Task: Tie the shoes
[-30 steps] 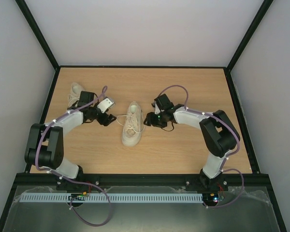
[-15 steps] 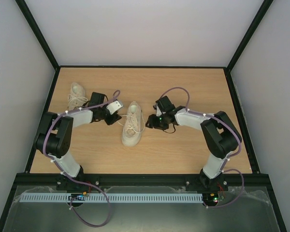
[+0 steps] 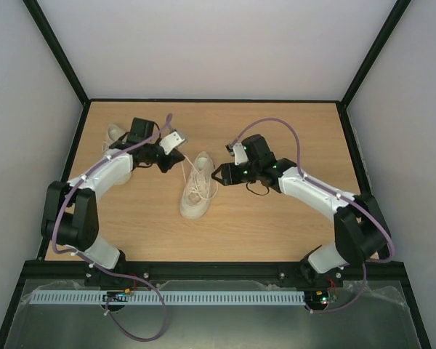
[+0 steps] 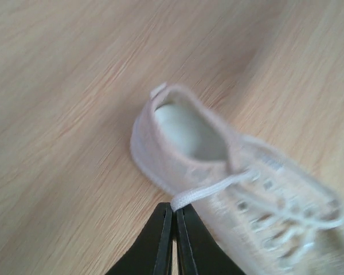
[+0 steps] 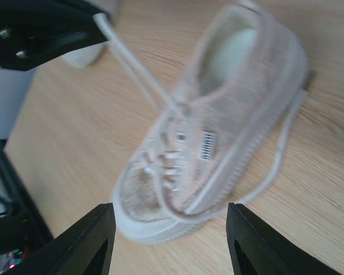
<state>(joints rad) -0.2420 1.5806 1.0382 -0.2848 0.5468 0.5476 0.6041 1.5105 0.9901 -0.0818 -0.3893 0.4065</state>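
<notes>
One of the shoes, a small cream-white sneaker, lies mid-table with its toe toward the near edge. In the left wrist view my left gripper is shut on the end of a white lace, which runs taut to that shoe. From above, the left gripper sits just left of the heel. My right gripper hovers open at the shoe's right side. In its own view the right gripper has wide jaws framing the toe of the shoe. The other shoe lies far left, partly behind the left arm.
A second, loose lace trails on the wood along the middle shoe's right side. The wooden table is bounded by a black frame and pale walls. A black cable loop lies under the right wrist.
My left gripper has closed on the lace end and drawn it back and to the left, pulling it taut. The right arm has stretched out and moved further back. The middle shoe shifted slightly left.
</notes>
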